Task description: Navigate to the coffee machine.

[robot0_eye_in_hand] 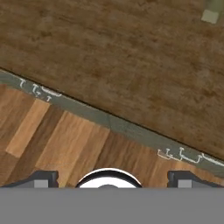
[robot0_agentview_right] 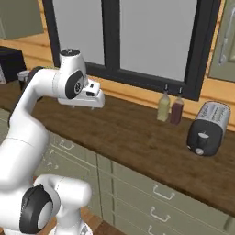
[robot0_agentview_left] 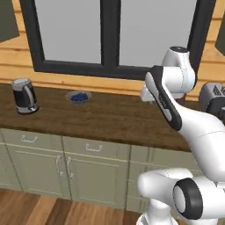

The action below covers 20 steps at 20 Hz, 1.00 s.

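I judge the drive unfinished: the base faces counter (robot0_agentview_left: 110, 116) with kettle (robot0_agentview_left: 24, 96) and toaster (robot0_agentview_right: 209, 128), the coffee machine may be the cropped dark box (robot0_agentview_right: 9, 64) at upper left, I can't tell, and the gripper (robot0_eye_in_hand: 113, 178) is spread wide, empty.

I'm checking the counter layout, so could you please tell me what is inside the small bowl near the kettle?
The bowl on the wooden counter holds a heap of small dark blue pieces, too small to identify. The bottom of the bowl beneath them is covered. The kettle stands apart to its left.
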{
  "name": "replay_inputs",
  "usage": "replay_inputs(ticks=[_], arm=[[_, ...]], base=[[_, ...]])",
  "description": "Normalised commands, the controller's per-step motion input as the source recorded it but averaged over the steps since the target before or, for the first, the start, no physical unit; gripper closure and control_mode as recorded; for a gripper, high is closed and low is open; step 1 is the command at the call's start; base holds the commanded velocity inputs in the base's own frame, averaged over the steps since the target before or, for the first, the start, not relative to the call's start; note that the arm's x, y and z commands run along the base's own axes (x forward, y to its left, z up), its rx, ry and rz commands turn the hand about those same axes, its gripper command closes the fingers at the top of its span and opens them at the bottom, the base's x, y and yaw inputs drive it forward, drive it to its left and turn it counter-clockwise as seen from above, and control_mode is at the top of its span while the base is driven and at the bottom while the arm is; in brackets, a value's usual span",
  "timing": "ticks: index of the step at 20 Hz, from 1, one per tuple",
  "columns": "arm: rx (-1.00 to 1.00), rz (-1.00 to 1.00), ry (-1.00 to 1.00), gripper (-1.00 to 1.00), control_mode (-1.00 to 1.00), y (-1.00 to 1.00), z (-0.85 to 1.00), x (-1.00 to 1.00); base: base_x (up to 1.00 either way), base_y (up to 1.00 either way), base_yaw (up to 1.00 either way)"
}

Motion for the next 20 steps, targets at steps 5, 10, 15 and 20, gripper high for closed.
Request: replay_inputs(ticks=[5,10,15,20], arm=[[0.00,0.00,0.00,-1.00,1.00,0.00,0.00,0.00],[0.00,0.00,0.00,-1.00,1.00,0.00,0.00,0.00],[0.00,0.00,0.00,-1.00,1.00,0.00,0.00,0.00],[0.00,0.00,0.00,-1.00,1.00,0.00,0.00,0.00]], base=[[-0.30,0.69,0.62],[-0.27,0.75,0.63],[-0.19,0.80,0.65],[-0.23,0.75,0.63]])
